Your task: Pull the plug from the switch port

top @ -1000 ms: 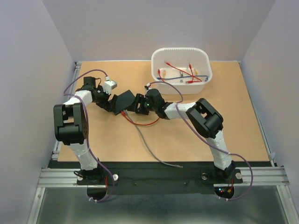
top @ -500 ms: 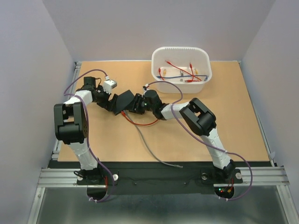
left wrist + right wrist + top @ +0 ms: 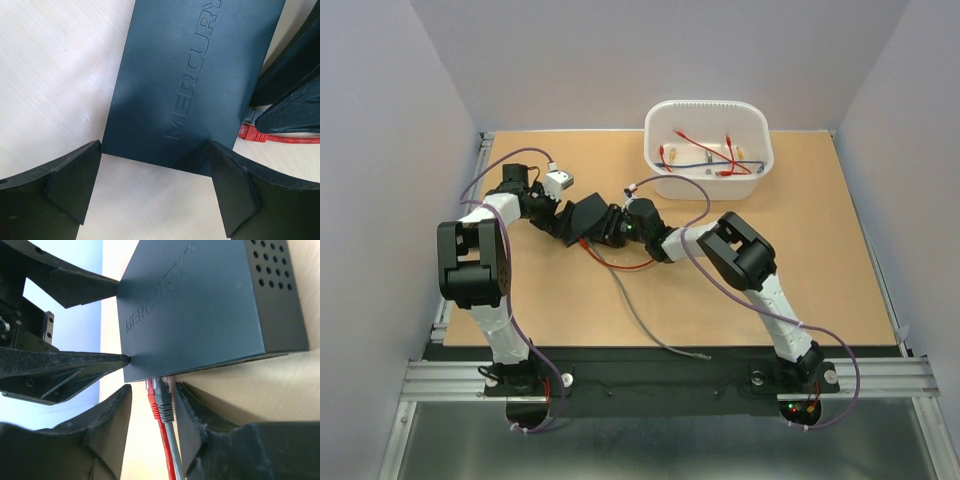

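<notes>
The switch (image 3: 582,217) is a flat black box marked MERCURY, left of the table's middle. It also shows in the left wrist view (image 3: 195,75) and the right wrist view (image 3: 200,310). My left gripper (image 3: 154,150) is wide open at its short end, one finger at each corner. A red plug (image 3: 153,399) and a grey plug (image 3: 164,401) sit side by side in its ports. My right gripper (image 3: 153,387) is open around both plugs, the right finger (image 3: 192,410) close against the grey one and a gap on the red side.
The red cable (image 3: 625,266) loops on the table just in front of the switch. The grey cable (image 3: 650,325) runs to the near edge. A white tub (image 3: 708,185) with red and blue leads stands at the back right.
My right arm has swung left and its gripper has moved in toward the switch's port edge. The left arm and the switch have hardly moved.
</notes>
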Available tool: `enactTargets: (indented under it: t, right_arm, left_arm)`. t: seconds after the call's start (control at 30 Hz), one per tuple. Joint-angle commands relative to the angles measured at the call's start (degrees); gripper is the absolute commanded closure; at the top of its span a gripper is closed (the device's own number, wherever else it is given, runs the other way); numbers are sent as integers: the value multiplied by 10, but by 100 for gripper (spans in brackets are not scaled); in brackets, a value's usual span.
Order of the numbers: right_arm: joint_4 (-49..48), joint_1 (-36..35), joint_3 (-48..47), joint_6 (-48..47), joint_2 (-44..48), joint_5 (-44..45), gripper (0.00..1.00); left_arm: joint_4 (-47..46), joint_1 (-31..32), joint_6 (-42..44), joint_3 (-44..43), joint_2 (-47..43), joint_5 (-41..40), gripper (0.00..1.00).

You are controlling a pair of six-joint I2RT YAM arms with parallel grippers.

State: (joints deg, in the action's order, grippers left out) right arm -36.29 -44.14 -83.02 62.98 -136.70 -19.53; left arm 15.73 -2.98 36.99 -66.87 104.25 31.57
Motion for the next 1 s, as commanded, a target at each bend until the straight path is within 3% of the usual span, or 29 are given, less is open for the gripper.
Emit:
enactTargets:
  t: [0.0, 0.33, 0.97]
  right_arm:
    - [18, -7, 25, 36, -27, -6, 58]
    - [-8, -6, 47, 43, -21, -2, 68]
    - [-24, -6, 7, 76, -50, 34, 68]
  left_arm:
    - [6, 9, 9, -4, 13, 1, 3]
    - [6, 10, 8, -5, 15, -3, 3]
    - [4, 16, 9, 0, 14, -2, 3]
